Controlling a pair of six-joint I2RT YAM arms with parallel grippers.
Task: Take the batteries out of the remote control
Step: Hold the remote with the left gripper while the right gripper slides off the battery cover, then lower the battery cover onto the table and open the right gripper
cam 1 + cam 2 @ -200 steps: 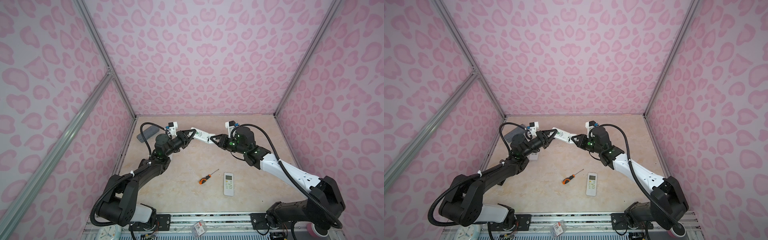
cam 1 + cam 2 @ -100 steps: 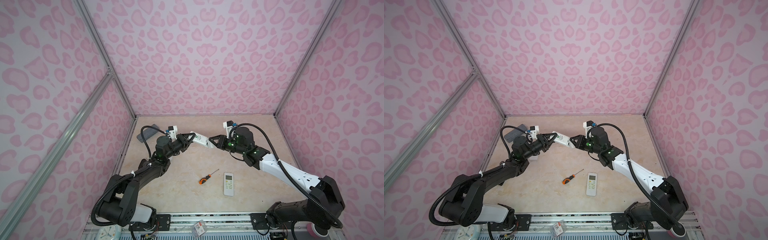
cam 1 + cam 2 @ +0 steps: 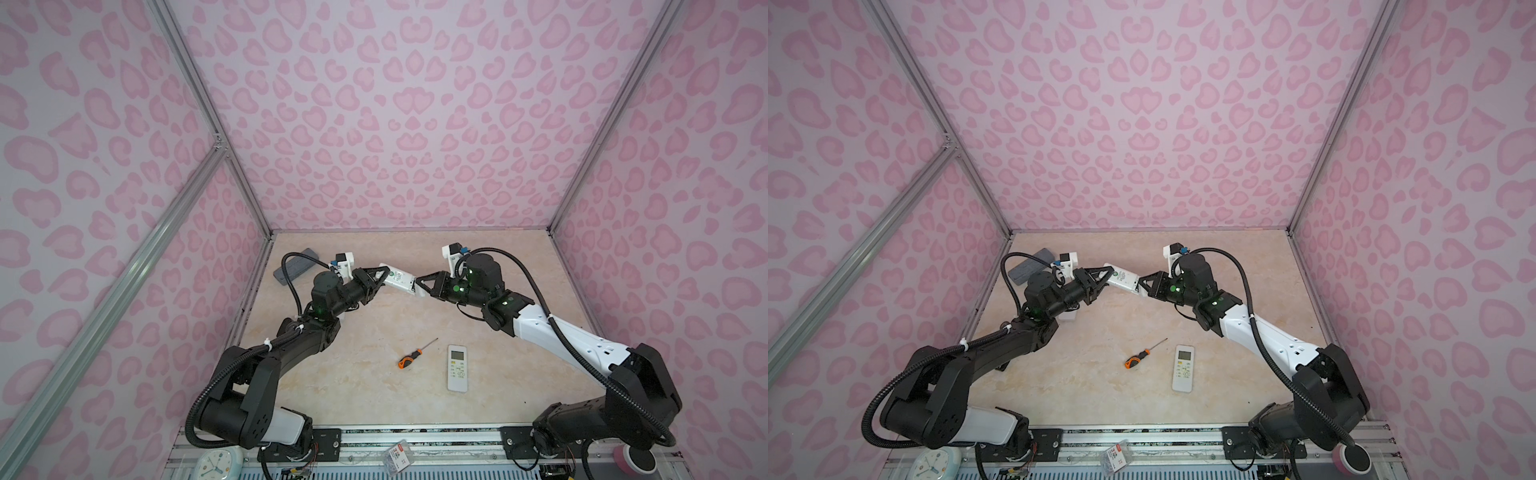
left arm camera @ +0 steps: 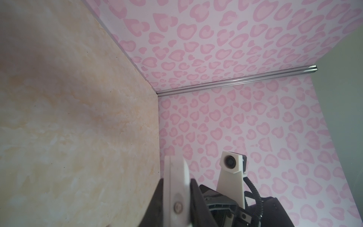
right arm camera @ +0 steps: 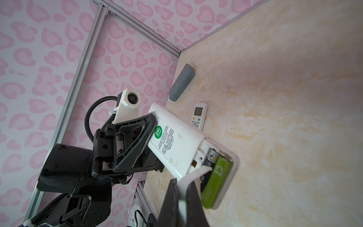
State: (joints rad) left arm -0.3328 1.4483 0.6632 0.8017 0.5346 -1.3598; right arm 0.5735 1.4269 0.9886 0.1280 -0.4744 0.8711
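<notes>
Green battery [image 5: 216, 182], right wrist view only, cover [image 5: 196, 172] pinched

Left fingers [image 5: 133, 149] and right fingers [image 5: 193, 206] clamped, facing each other.

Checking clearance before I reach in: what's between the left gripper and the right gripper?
The white remote spans that stretch, seen in both top views: the left gripper clamps one end, the right gripper pinches the battery cover at the other.
</notes>
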